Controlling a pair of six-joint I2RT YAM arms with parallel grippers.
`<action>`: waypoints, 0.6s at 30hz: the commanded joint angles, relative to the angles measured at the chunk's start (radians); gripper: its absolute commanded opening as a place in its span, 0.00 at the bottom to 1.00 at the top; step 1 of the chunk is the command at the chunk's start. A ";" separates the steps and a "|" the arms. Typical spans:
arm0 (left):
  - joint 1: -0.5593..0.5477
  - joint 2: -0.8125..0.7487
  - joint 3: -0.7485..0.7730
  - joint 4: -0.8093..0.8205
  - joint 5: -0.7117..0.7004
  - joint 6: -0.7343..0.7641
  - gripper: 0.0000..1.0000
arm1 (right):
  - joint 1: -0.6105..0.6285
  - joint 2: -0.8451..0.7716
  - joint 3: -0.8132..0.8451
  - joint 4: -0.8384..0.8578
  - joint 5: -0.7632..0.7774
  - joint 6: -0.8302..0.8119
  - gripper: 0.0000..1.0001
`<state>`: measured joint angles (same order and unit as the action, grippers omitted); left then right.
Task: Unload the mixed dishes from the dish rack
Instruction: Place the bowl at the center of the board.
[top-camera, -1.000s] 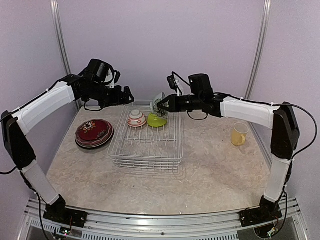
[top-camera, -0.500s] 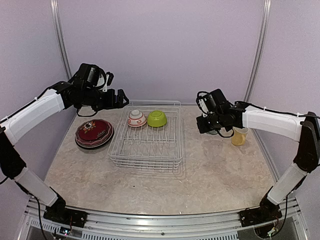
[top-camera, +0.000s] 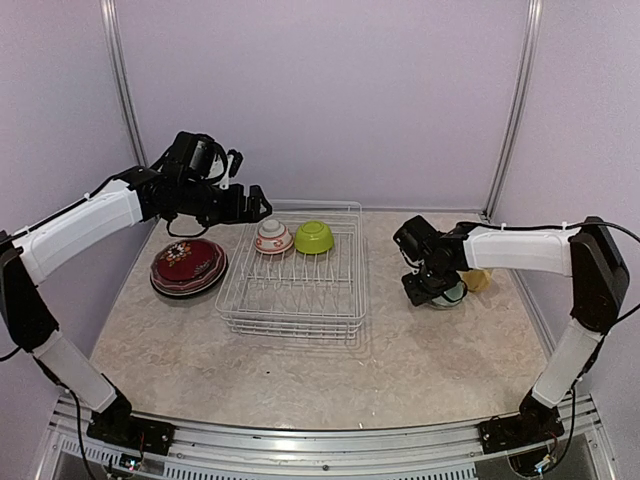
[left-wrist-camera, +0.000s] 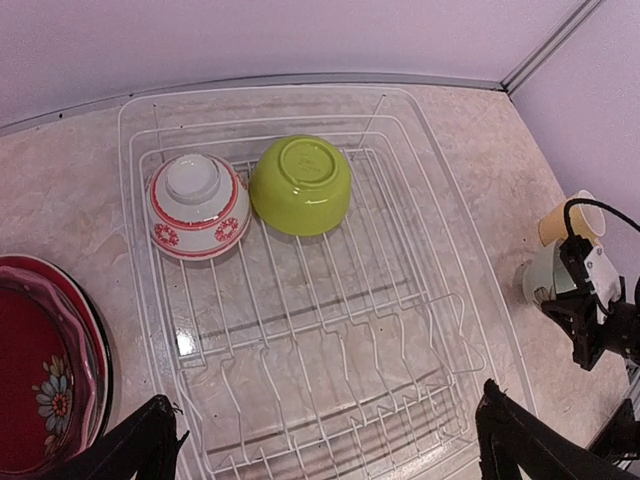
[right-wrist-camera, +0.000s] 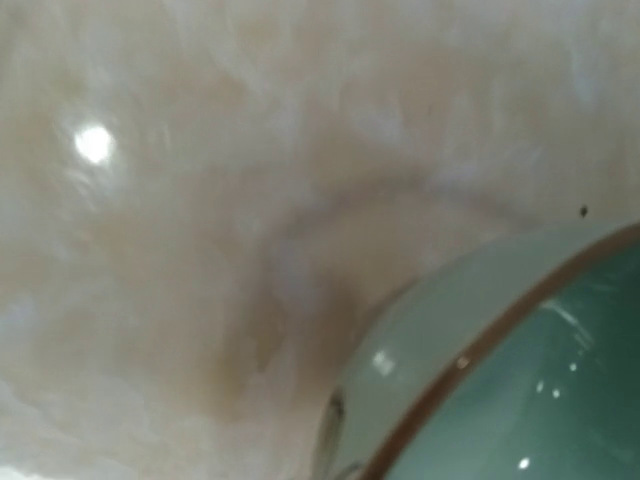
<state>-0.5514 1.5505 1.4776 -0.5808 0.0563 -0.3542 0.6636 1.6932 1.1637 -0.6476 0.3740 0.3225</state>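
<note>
Wht wire rack (left-wrist-camera: 350, 330); R gripper (top-camera: 438, 291) clamps glazed pale-green bowl (right-wrist-camera: 430, 350).

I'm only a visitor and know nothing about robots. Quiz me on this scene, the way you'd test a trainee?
1. How many bowls lie in the rack?
2. True or false: the plates are stacked to the right of the rack.
3. Which one grips the pale bowl? A. left gripper B. right gripper

Key
1. Two: the lime bowl and the white-and-red bowl, both upside down.
2. False: they sit to its left.
3. B; the left gripper is open above the rack.
</note>
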 joint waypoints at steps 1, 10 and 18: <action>-0.012 0.023 0.016 0.007 0.002 0.015 0.99 | -0.001 0.038 0.009 -0.045 0.064 0.012 0.00; -0.027 0.050 0.034 0.000 0.000 0.030 0.99 | -0.016 0.126 0.046 -0.134 0.120 0.024 0.00; -0.051 0.119 0.080 -0.048 -0.040 0.092 0.99 | -0.023 0.122 0.036 -0.111 0.102 0.022 0.22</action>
<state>-0.5846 1.6192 1.5082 -0.5877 0.0521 -0.3153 0.6537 1.8050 1.1995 -0.7464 0.4702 0.3378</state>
